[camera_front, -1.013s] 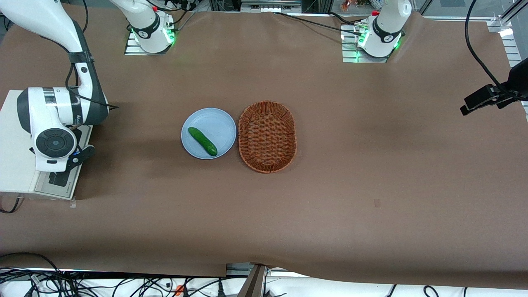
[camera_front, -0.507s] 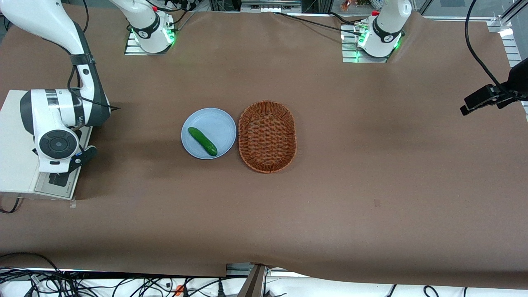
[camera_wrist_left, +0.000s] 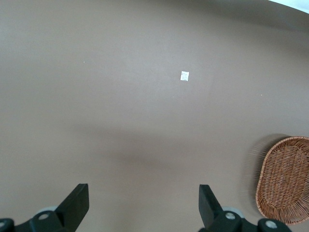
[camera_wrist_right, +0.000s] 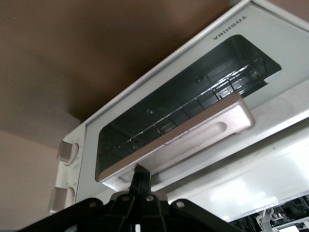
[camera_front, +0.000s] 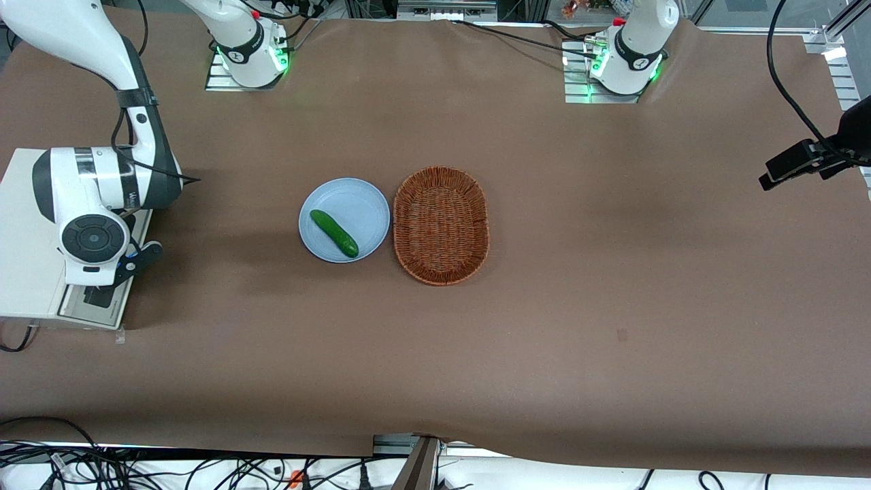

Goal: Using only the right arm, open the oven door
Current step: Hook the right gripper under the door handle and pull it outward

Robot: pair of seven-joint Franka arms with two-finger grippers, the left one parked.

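**Oven door: contact stage, swing not done**

At working arm's end of table: oven (camera_front: 24, 238) sits right at table edge, right arm (camera_front: 88, 190) bent over its front. In wrist view, oven door (camera_wrist_right: 183, 111) looks shut or barely cracked. Glass is about flush w/ frame, wire rack (camera_wrist_right: 193, 104) seen through it. Can't confirm any gap. Handle (camera_wrist_right: 193, 137) runs across door, and gripper (camera_wrist_right: 140, 176) is right at it near one end. Fingers pinched together into one narrow black tip, nothing clamped between, tip touching or just shy of handle edge. Can't tell which. Two knobs (camera_wrist_right: 66, 152) just beside door, clear of tip.

Progress, as judged: approach done, hook/press on handle about set. Left to do: whole pull-down of door to open position. Prob early-to-mid task.

Room and edges: bare table (camera_front: 612, 272) in front of door, so flap should drop w/o hitting anything. Plate (camera_front: 354, 204) w/ cucumber (camera_front: 333, 233) well apart from oven, toward table middle. Basket (camera_front: 441, 224) just beside plate, further toward parked arm's end. Neither in door's swing path, by the look of it.

Watch-outs: oven close to table edge, so a hard tug could shift it. Closed tip could slip off smooth handle. Wrist bulk hangs low over oven front, little clearance there.
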